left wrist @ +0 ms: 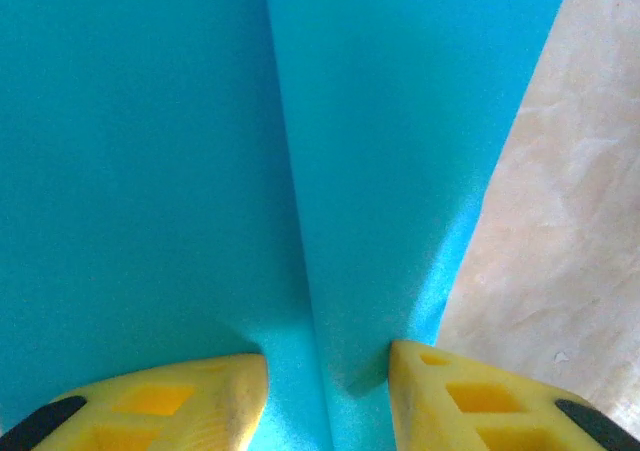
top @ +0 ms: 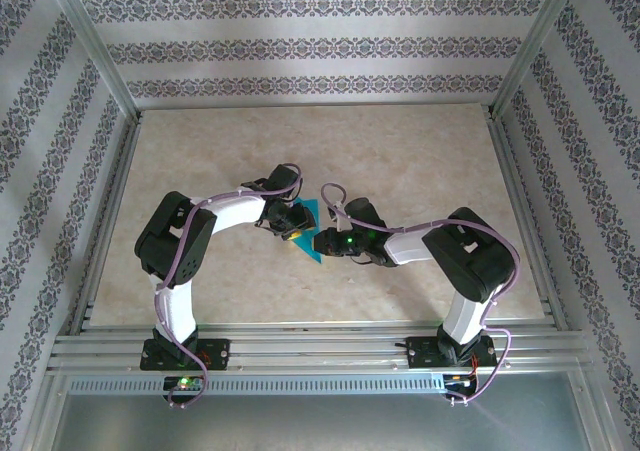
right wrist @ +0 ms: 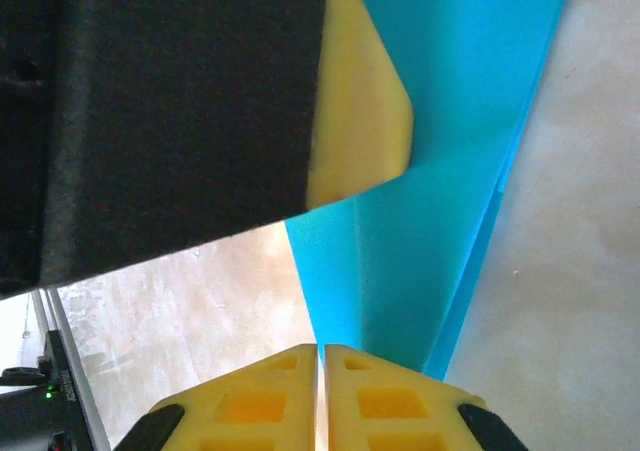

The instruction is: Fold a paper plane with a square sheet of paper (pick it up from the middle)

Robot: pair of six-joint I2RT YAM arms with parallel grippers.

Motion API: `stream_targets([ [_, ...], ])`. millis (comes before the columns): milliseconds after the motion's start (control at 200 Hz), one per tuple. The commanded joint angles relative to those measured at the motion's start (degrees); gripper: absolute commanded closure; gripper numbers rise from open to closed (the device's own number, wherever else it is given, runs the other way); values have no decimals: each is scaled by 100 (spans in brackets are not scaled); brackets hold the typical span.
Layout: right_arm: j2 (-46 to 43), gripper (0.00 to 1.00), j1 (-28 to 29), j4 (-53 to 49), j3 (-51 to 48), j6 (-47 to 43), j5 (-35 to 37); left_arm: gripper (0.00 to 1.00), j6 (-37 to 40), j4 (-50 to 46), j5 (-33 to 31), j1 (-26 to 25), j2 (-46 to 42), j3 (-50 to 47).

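The teal-blue sheet of paper [top: 307, 213] lies on the table between both arms, folded into a tapering dart shape like a paper plane. In the left wrist view the paper [left wrist: 150, 171] has a straight fold edge running up from between the fingers. My left gripper [left wrist: 328, 371] stands open, its yellow fingertips [left wrist: 215, 396] resting on the paper either side of that edge. In the right wrist view the paper [right wrist: 440, 171] narrows towards my right gripper [right wrist: 322, 356]. This gripper is shut, and the narrow end passes under its right fingertip. A left-gripper finger [right wrist: 365, 121] presses on the paper above.
The beige table [top: 400, 151] lies inside a metal frame with patterned walls. Both grippers [top: 292, 226] [top: 322, 239] meet near the table's middle, almost touching. Bare tabletop [right wrist: 580, 271] lies beside the paper.
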Motion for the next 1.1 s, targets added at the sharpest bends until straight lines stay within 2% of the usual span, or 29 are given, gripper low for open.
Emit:
stream_targets([
  [0, 112, 89, 45, 94, 151, 56, -42, 57, -24, -910, -1134, -106, 1271, -620],
  [1094, 217, 89, 25, -180, 98, 36, 183, 56, 121, -969, -1047, -110, 1383, -520],
])
